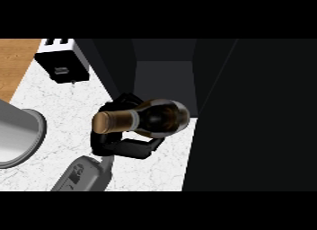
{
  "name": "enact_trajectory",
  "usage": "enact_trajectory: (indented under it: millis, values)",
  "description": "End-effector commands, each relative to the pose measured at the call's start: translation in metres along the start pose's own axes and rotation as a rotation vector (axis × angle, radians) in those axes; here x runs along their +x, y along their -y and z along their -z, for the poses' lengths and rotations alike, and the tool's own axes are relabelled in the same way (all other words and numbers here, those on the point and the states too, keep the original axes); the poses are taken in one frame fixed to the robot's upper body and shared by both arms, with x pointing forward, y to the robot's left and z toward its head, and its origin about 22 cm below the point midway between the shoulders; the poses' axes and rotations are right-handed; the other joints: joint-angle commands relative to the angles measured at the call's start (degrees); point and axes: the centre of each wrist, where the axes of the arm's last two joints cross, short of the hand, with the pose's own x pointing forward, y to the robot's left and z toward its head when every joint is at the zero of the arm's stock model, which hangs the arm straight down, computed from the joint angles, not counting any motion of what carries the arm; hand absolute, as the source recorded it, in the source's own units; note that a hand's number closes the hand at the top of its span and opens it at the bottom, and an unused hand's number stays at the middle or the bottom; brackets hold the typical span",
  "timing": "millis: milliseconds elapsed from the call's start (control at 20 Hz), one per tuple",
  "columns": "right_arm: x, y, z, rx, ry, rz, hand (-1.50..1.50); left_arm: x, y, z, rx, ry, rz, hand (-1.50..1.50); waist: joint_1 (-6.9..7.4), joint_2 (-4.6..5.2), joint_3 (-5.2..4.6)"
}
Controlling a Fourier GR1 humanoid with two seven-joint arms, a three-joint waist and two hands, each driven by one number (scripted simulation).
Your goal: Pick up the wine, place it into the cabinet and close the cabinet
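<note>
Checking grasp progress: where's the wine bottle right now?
Head view, centre: the wine bottle is held in the hand, just in front of the open dark cabinet.

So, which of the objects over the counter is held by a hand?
The wine bottle: the left hand curls round it. The black-and-white appliance and the grey round vessel stand apart, untouched.

just the one view here, from the robot's head, looking steeply down onto the white counter (48, 96). it sits close in, the dark cabinet (253, 112) filling the right side and the toaster (63, 60) up top left.
</note>
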Motion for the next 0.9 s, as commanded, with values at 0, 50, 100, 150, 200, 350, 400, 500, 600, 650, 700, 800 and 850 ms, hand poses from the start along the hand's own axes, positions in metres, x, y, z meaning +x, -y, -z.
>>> enact_trajectory:
  millis: [0, 50, 100, 150, 200, 350, 400, 500, 600, 650, 700, 800, 850]
  values:
    - [0.008, 0.006, -0.022, 0.052, -0.010, 0.036, -1.50, 0.034, 0.023, 0.007, 0.019, 0.007, -0.006, 1.50, 0.07, 0.02, 0.00]
    - [0.009, 0.009, -0.009, 0.054, 0.005, 0.043, -1.50, 0.026, 0.033, 0.017, 0.019, 0.001, -0.007, 1.50, -0.08, 0.18, -0.02]
    - [0.014, 0.010, -0.020, 0.078, -0.009, 0.056, -1.50, 0.041, 0.038, 0.028, 0.032, -0.028, -0.010, 1.50, -0.40, -0.04, 0.03]
    - [0.016, 0.008, -0.027, 0.074, 0.002, 0.039, -1.50, 0.041, 0.047, 0.030, 0.031, -0.025, 0.003, 1.50, -0.57, -0.04, 0.01]
    - [0.009, 0.009, -0.019, 0.069, -0.008, 0.039, -1.50, 0.051, 0.041, 0.051, 0.038, -0.021, 0.005, 1.50, -0.45, 0.14, 0.01]
    - [-0.003, 0.008, -0.016, 0.073, -0.020, 0.044, -1.50, 0.063, 0.068, 0.059, 0.043, -0.027, -0.008, 1.50, -0.34, 0.20, 0.05]
    - [0.015, 0.003, -0.005, 0.063, -0.005, 0.030, -1.50, 0.059, 0.045, 0.069, 0.053, -0.041, 0.007, 1.50, -0.25, 0.18, -0.07]
    - [0.008, -0.003, -0.018, 0.074, -0.002, 0.037, -1.50, 0.050, 0.055, 0.083, 0.083, -0.091, 0.006, 1.50, -0.66, 0.26, -0.06]
    - [0.008, 0.008, -0.019, 0.080, -0.001, 0.022, -1.50, 0.060, 0.059, 0.091, 0.083, -0.034, 0.042, 1.50, -0.61, 0.25, -0.02]
    - [0.011, 0.018, -0.021, 0.067, 0.005, 0.034, -1.50, 0.041, 0.053, 0.079, 0.101, -0.045, 0.048, 1.50, -0.70, 0.29, -0.01]
    - [0.001, 0.011, -0.026, 0.060, 0.010, 0.037, -1.50, 0.060, 0.054, 0.096, 0.110, -0.038, 0.046, 1.50, -0.53, 0.28, 0.01]
    - [0.004, 0.005, -0.010, 0.055, 0.012, 0.048, -1.50, 0.043, 0.049, 0.099, 0.106, -0.040, 0.067, 1.50, -0.51, 0.37, -0.06]
    - [0.000, 0.013, -0.011, 0.067, 0.006, 0.034, -1.50, 0.041, 0.052, 0.100, 0.097, -0.059, 0.085, 1.50, -0.49, 0.38, -0.02]
